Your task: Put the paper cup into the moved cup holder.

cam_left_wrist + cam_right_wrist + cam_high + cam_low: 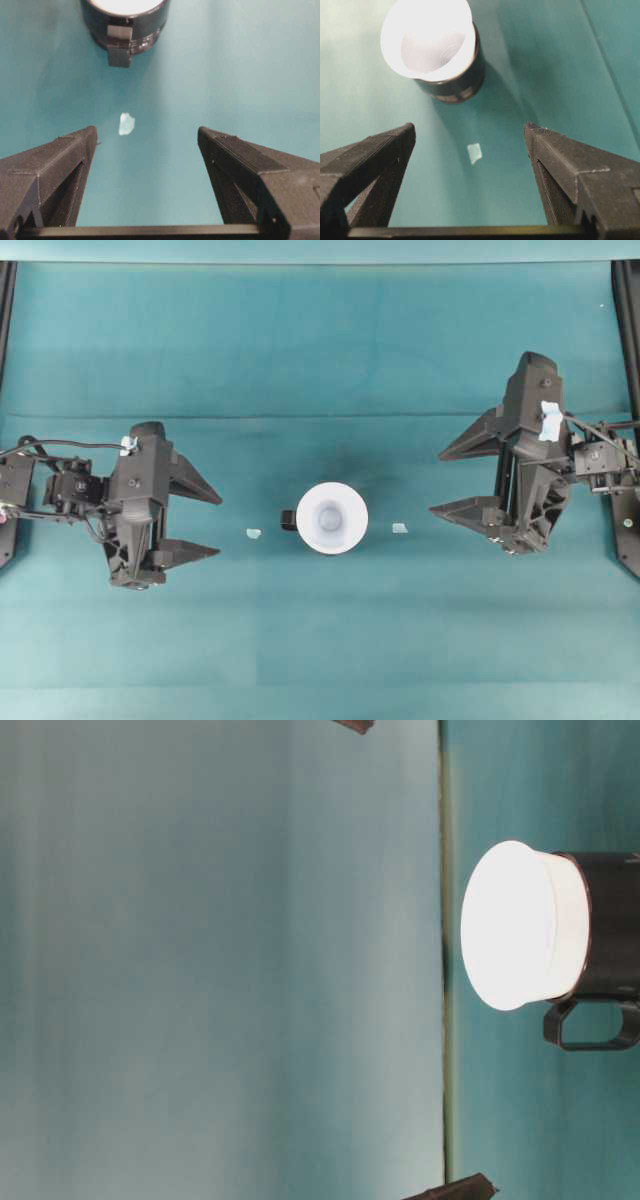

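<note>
The paper cup [332, 518] is sitting inside the cup holder [289, 520] at mid-counter [320, 350], its white rim overhanging the black wall. The left pincer [205, 523] and right pincer [450, 480] are both hanging spread apart, gripping nothing, well clear on either side. Bare teal is lying all around. Only the table-level view is showing the handle [590, 1025] loop in profile; overhead, two tape scraps [253, 533] are flanking the holder.

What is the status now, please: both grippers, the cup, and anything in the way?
Left gripper open, empty. Right gripper open, empty. Paper cup seated in cup holder, mid-table. Two small tape marks beside it, nothing blocking.
</note>
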